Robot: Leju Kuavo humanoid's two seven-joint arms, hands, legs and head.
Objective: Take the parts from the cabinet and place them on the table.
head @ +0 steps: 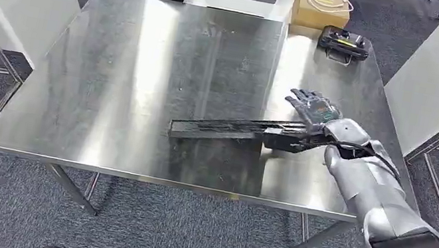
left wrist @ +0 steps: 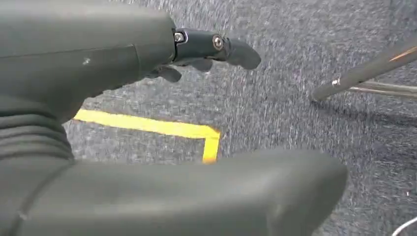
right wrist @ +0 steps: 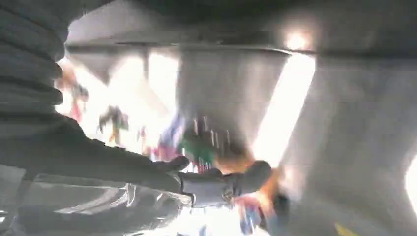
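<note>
I am reaching my right hand (head: 315, 110) out over the steel table (head: 145, 71), fingers spread and holding nothing. The part (head: 229, 128), a long flat dark piece, is lying on the tabletop just beside that hand, toward my left. Its long axis is running nearly across my view, its far end pointing left and tilting slightly toward me, its near end sitting by my right wrist. Whether my palm is touching that end or hovering just clear of it I cannot tell; the head view is leaving it ambiguous, and the right wrist view is too blurred to settle it.

My left hand (left wrist: 211, 49) is hanging low beside me over grey carpet with a yellow tape line (left wrist: 162, 129), fingers loosely extended around nothing. It is well apart from the part, so my right hand is the nearer one by far.

I am judging that the part is on the table but still tipped up on its long side, not yet flat, well inside the edges. The coming move probably turns on using my right hand at the near end to lay the part down flat. A sideways sweep could swing the piece around.
</note>
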